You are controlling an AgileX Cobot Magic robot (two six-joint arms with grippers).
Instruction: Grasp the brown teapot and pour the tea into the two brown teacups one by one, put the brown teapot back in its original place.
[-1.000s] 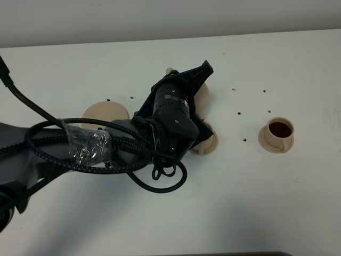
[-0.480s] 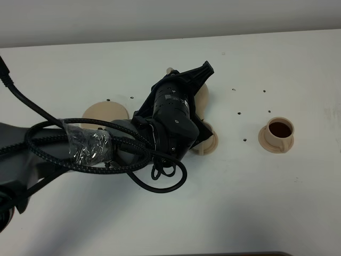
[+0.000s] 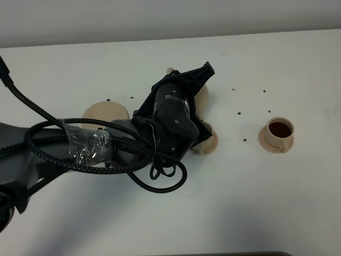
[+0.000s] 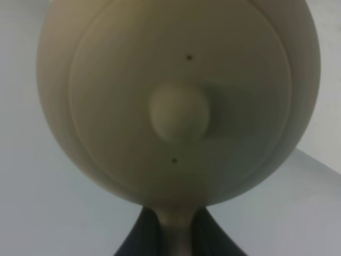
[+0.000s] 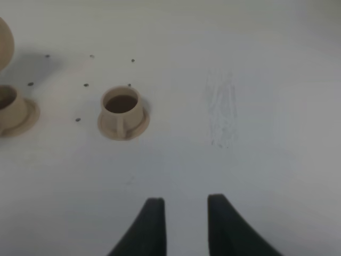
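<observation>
My left gripper (image 3: 198, 77) reaches over the table's middle and is shut on the loop handle of the brown teapot (image 3: 204, 96), which it mostly hides. The left wrist view shows the teapot (image 4: 178, 106) from above, with its knobbed lid, and the handle between the gripper's (image 4: 173, 241) dark fingers. One teacup (image 3: 209, 140) on its saucer stands just under the arm; it also shows in the right wrist view (image 5: 8, 106). The other teacup (image 3: 278, 133) to the right holds dark tea (image 5: 122, 104). The wide empty saucer (image 3: 105, 112) lies to the left. My right gripper (image 5: 184, 224) is open and empty above bare table.
The left arm's black cables (image 3: 106, 154) loop over the table's left half. Small dark specks (image 3: 238, 113) dot the white table between the cups. The table's far edge meets a pale wall (image 3: 160, 16).
</observation>
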